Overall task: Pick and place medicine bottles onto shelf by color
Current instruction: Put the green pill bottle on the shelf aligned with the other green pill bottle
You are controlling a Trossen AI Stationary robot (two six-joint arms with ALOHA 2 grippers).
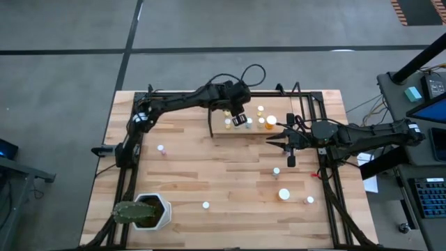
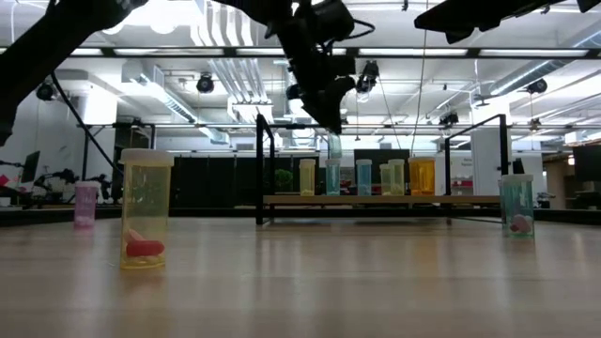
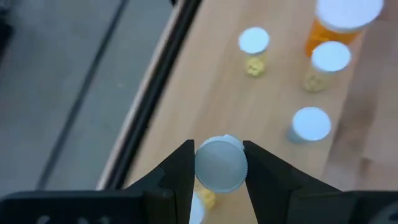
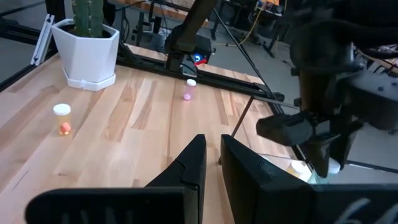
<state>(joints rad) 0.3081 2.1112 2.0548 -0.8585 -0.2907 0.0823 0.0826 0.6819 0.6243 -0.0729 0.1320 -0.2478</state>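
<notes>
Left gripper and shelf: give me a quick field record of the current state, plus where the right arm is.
left gripper: over the shelf, shut on a white-capped bottle
held bottle: off the board, above it in the low view
on the shelf: yellowish bottles, a wider orange bottle, two bluish ones
loose on the tabletop: pink bottle, four more toward the right arm's side and the near edge
right gripper: beside the shelf, shut, empty
plant pot: at a near corner

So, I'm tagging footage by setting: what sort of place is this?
Probably a robotics lab or industrial workshop: exposed ceiling ducts, a butcher-block table with two robot arms, and a desk with a keyboard beside it.
</notes>
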